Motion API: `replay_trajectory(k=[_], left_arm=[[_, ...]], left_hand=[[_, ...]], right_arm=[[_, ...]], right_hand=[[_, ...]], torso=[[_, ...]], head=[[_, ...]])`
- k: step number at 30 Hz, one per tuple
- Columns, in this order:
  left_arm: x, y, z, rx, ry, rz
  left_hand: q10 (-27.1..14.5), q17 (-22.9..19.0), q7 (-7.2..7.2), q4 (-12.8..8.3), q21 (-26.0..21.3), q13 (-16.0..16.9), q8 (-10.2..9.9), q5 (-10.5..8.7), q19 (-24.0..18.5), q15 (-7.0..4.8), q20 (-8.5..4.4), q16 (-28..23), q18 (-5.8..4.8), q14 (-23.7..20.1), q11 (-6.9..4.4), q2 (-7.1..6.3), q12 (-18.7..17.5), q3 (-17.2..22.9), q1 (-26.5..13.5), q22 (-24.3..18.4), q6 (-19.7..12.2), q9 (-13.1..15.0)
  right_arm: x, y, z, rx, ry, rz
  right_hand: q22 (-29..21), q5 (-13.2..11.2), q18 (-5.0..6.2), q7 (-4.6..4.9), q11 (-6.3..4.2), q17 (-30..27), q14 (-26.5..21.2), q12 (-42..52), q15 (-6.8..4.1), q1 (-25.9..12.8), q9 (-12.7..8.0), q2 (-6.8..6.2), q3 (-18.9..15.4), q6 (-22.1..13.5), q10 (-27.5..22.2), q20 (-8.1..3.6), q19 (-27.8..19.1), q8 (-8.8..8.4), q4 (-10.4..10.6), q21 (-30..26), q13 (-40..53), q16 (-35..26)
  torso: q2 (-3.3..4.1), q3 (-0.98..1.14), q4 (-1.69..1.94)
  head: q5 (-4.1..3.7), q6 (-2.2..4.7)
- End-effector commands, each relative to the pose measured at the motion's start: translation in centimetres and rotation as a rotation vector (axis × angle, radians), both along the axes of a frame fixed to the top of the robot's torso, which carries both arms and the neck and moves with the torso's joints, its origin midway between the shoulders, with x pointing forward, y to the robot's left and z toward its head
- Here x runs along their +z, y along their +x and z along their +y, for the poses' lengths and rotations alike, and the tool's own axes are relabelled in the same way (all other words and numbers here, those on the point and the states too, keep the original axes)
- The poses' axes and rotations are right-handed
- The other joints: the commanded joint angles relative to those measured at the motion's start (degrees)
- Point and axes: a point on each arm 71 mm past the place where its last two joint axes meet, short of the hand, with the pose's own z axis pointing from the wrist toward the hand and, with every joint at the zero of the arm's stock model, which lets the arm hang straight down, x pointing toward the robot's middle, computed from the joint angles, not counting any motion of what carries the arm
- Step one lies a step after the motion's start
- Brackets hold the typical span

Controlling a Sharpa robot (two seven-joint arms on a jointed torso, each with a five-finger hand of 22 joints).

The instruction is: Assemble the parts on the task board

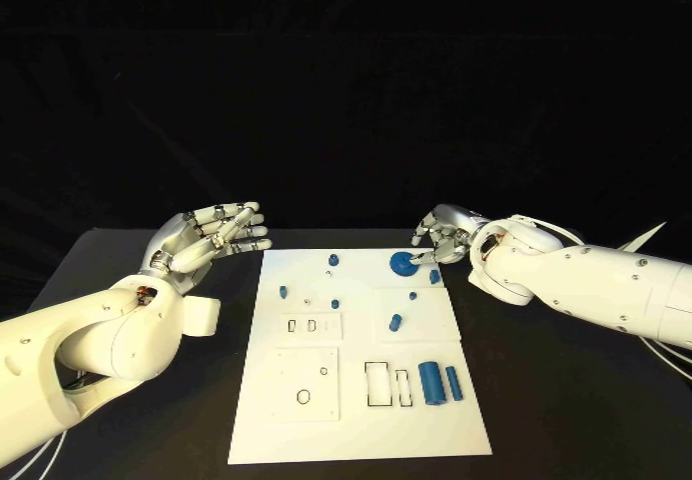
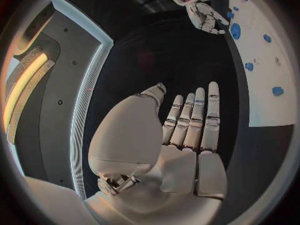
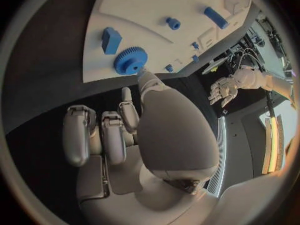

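Observation:
The white task board [image 1: 361, 400] lies in the middle of the black table. A blue gear [image 1: 405, 263] [image 3: 130, 60] sits near the board's far right corner. My right hand [image 1: 444, 238] [image 3: 125, 130] hovers at that corner with its fingers curled in. Its thumb tip is at the gear's edge, and nothing is pinched. My left hand [image 1: 216, 235] [image 2: 187, 130] is held up off the board's far left corner, fingers stretched and apart, holding nothing. Two blue cylinders [image 1: 441, 383] lie side by side at the board's near right.
Several small blue pieces [image 1: 333, 260] stand scattered over the far half of the board, one [image 1: 395, 322] nearer its middle. Rectangular cut-outs [image 1: 378, 384] mark the near half. A blue block [image 3: 110, 40] stands close to the gear. Bare black table flanks the board.

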Motion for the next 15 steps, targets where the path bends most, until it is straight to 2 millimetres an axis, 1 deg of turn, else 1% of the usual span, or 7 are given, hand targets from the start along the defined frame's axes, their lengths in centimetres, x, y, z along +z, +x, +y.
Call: replay_trajectory(k=[1,3,4,7,9,15], left_arm=[[0.08,0.03,-0.17,-0.006,-0.002,-0.003],[0.07,0.05,-0.17,-0.006,-0.002,-0.003],[0.06,0.05,-0.17,-0.006,-0.002,-0.003],[0.06,0.06,-0.21,-0.007,-0.002,-0.002],[0.05,0.06,-0.23,-0.008,-0.002,-0.002],[0.05,0.06,-0.25,-0.008,-0.002,-0.002]], left_hand=[[-0.18,0.96,2.33,-0.52,0.28,0.74,0.37,0.65,-0.31,0.20,0.16,-0.21,0.65,-0.52,0.27,-0.43,-0.55,1.02,0.15,0.13,-0.54,0.80],[-0.18,0.96,2.33,-0.52,0.28,0.74,0.37,0.65,-0.31,0.20,0.16,-0.21,0.65,-0.52,0.27,-0.43,-0.55,1.02,0.15,0.13,-0.54,0.80],[-0.18,0.96,2.33,-0.52,0.28,0.74,0.37,0.65,-0.31,0.20,0.16,-0.21,0.65,-0.52,0.27,-0.43,-0.55,1.02,0.15,0.13,-0.54,0.80],[-0.18,0.96,2.33,-0.52,0.28,0.74,0.37,0.65,-0.31,0.20,0.16,-0.21,0.65,-0.52,0.27,-0.43,-0.55,1.02,0.15,0.13,-0.54,0.80],[-0.18,0.96,2.33,-0.52,0.28,0.74,0.37,0.65,-0.31,0.20,0.16,-0.21,0.65,-0.52,0.27,-0.43,-0.55,1.02,0.15,0.13,-0.54,0.80],[-0.18,0.96,2.33,-0.52,0.28,0.74,0.37,0.65,-0.31,0.20,0.16,-0.21,0.65,-0.52,0.27,-0.43,-0.55,1.02,0.15,0.13,-0.54,0.80]], right_arm=[[-0.25,0.14,0.14,-0.004,0.011,0.015],[-0.32,0.23,0.23,-0.006,0.017,0.018],[-0.34,0.28,0.27,-0.007,0.019,0.019],[-0.47,0.43,0.52,-0.006,0.025,0.026],[-0.54,0.48,0.65,-0.005,0.026,0.031],[-0.94,0.72,0.82,-0.008,0.012,0.039]], right_hand=[[8.34,0.55,-1.45,0.73,-0.48,15.62,5.38,1.90,0.53,-1.36,0.73,0.46,-2.84,-5.61,7.72,-0.08,2.99,1.52,0.25,1.65,4.82,0.96],[8.51,0.56,-1.49,0.74,-0.47,15.62,5.38,2.02,0.55,-1.39,0.73,0.50,-2.82,-5.61,7.79,-0.06,3.07,1.56,0.25,1.81,4.94,0.96],[8.65,0.56,-1.52,0.74,-0.47,15.62,5.38,2.15,0.55,-1.39,0.73,0.53,-2.80,-5.61,7.89,-0.06,3.13,1.57,0.25,1.93,5.08,0.96],[9.05,0.56,-1.61,0.76,-0.44,15.62,5.38,3.11,0.59,-1.41,0.73,0.67,-2.70,-5.61,8.61,-0.01,3.31,1.70,0.22,2.30,6.09,0.96],[9.20,0.55,-1.65,0.75,-0.44,15.62,5.38,3.25,0.60,-1.42,0.74,0.70,-2.68,-5.58,8.71,0.00,3.39,1.74,0.22,2.44,6.24,0.96],[9.43,0.55,-1.71,0.76,-0.43,15.62,5.38,3.37,0.61,-1.43,0.73,0.74,-2.64,-5.57,8.78,0.01,3.49,1.78,0.21,2.65,6.37,0.96]], torso=[[0.12,0.29,0.23],[0.15,0.30,0.24],[0.15,0.26,0.18],[0.12,0.28,0.09],[0.13,0.28,0.11],[0.09,0.18,0.19]], head=[[-0.03,-0.13],[-0.05,-0.13],[-0.01,-0.14],[0.15,-0.22],[0.12,-0.32],[-0.08,-0.47]])
